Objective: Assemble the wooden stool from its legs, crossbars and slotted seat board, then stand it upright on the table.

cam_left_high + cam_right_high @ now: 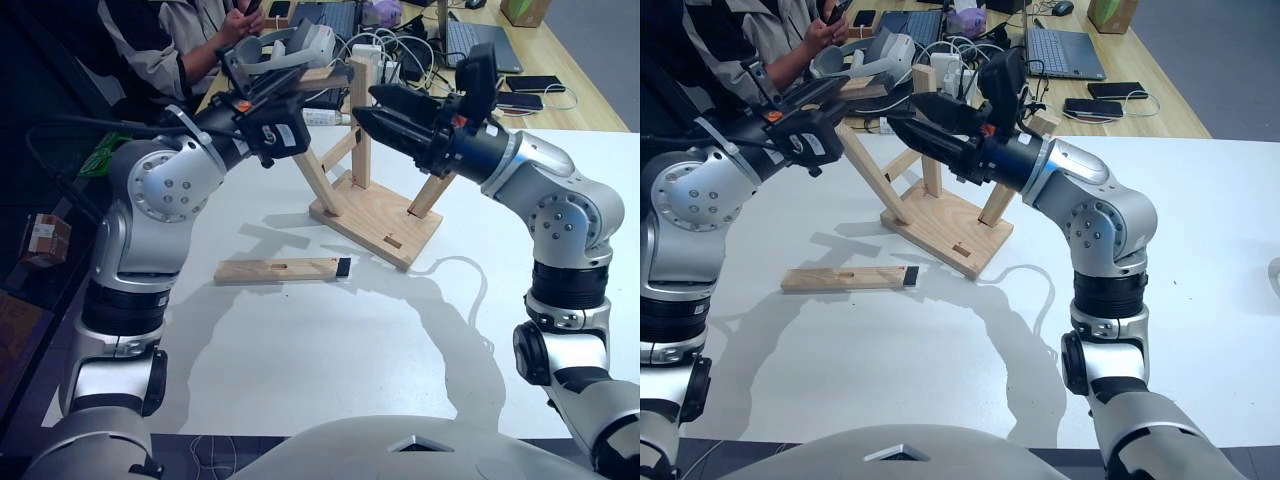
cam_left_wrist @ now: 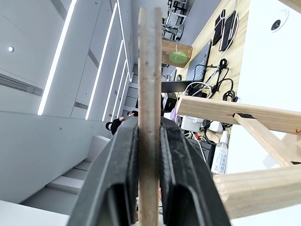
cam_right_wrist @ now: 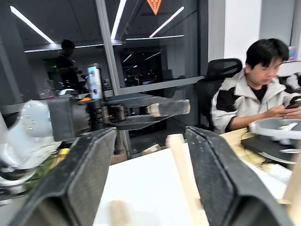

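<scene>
- my left gripper (image 2: 149, 129) is clamped tight on a thin crossbar (image 2: 149, 66); in the left wrist view the wood sits edge-on with both black pads pressed flat against it, no gap at all
- from the head camera that crossbar is held up in the air, over the far left side of the half-built stool, about level with the top of the tallest leg; can't tell if it touches any of the legs
- right gripper (image 1: 368, 106) has its fingers spread apart and isn't holding anything; it comes in from the right at about the same height, tips pointing toward the left gripper
- in the right wrist view the slanted leg (image 3: 182, 174) stands in the gap between the two fingers (image 3: 80, 183); I can't tell whether either one actually touches it
- seat board (image 1: 372, 228) lies flat on the white table (image 1: 300, 380), toward the far side, with the legs sticking up out of it; so the stool is upside down and only partly built
- the upright leg rises near the board's far edge; a slanted leg (image 1: 316, 180) leans off to the left and another leg (image 1: 430, 195) tilts off to the right; a short brace (image 1: 340, 150) runs between the slanted leg and the upright one
- there's an open slot (image 1: 392, 241) near the board's front edge
- a loose slotted piece (image 1: 280, 270) with a black end lies flat on the table, on my side of the seat board and apart from it
</scene>
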You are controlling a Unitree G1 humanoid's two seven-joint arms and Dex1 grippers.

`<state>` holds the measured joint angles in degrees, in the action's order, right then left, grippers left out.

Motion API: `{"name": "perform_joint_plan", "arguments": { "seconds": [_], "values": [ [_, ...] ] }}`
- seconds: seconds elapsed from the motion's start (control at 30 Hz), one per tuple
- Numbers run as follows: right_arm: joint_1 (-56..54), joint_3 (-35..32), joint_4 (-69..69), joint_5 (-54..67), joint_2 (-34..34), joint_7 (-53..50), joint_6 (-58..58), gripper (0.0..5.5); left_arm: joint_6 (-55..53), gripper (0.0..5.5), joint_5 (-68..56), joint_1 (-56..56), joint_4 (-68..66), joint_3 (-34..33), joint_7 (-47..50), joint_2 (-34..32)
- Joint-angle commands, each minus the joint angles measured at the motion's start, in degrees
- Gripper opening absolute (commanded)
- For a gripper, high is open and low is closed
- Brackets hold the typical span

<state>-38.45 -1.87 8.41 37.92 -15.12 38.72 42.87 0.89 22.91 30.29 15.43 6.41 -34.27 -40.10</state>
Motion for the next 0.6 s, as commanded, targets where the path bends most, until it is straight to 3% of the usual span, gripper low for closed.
{"name": "perform_joint_plan", "arguments": {
  "seconds": [0.03,0.4,0.6],
  "values": [
    [-1.31,2.04,-6.85,-8.19,-0.18,-4.69,-5.75,3.00,0.91,0.41,-4.04,-0.05,1.41,0.40,-2.46,0.65],
    [-1.22,1.09,-6.05,-9.40,10.79,-12.80,-12.87,3.00,-11.37,0.41,-11.67,-4.11,3.17,-0.74,-1.59,7.71],
    [-0.96,0.73,-3.58,-7.78,13.00,-13.81,-12.41,3.00,-13.75,0.41,-12.40,-4.65,3.76,0.03,-1.40,7.72]
  ]
}}
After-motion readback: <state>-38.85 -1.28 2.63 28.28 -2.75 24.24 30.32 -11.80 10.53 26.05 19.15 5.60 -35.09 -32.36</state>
